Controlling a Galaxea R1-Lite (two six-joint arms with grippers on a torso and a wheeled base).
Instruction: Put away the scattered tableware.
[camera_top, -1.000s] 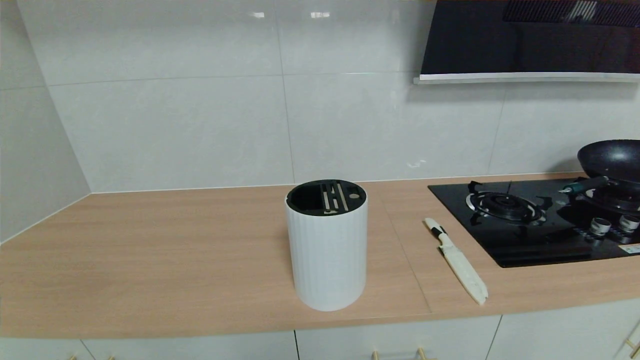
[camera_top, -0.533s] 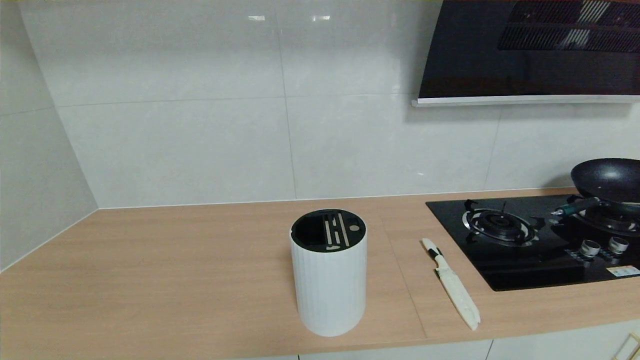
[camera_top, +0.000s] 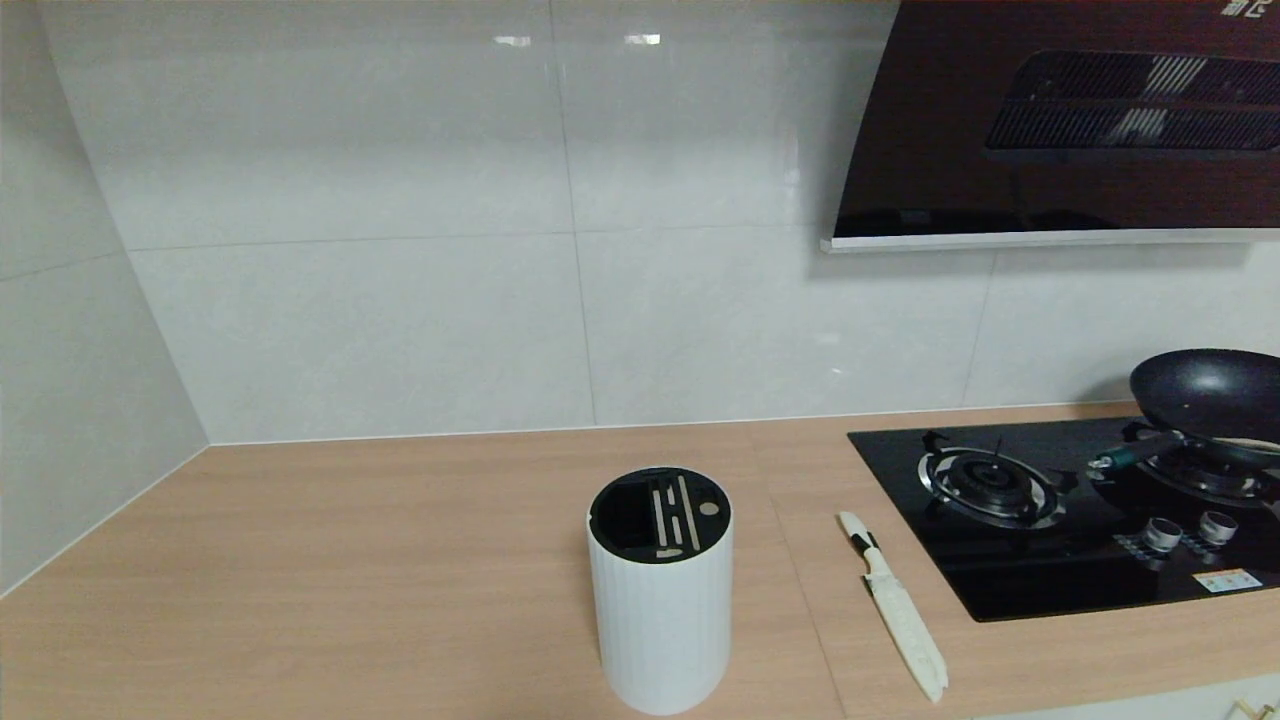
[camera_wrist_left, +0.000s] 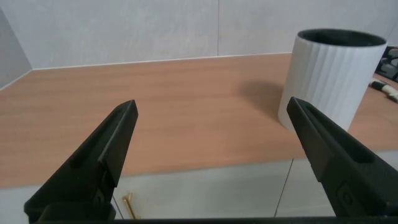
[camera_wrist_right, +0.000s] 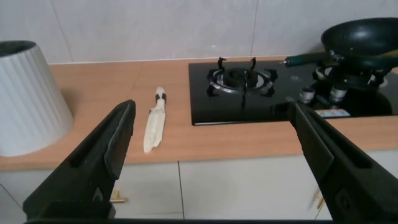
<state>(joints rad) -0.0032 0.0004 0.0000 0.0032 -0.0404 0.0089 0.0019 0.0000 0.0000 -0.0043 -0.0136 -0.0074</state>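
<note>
The white ribbed holder (camera_top: 660, 600) stands upright near the front edge of the surface (camera_top: 400, 560). Its dark slotted top faces up, so a blade can drop straight in from above. The knife (camera_top: 893, 607) lies flat on the robot's right of the holder, apart from it and between it and the black hob (camera_top: 1060, 530). The end with the dark band points away from the front edge, and the pale blade points toward it. It is the one loose piece, so it is probably the next thing to pick up.

The left gripper (camera_wrist_left: 210, 107) hangs before the front edge on the holder's left, with its fingers spread wide and nothing between them. The right gripper (camera_wrist_right: 211, 107) is likewise wide open and empty on the holder's right, facing the knife, so it seems the better-placed arm for the grasp. A pan (camera_top: 1205, 395) sits on the burner farthest from the holder.
</note>
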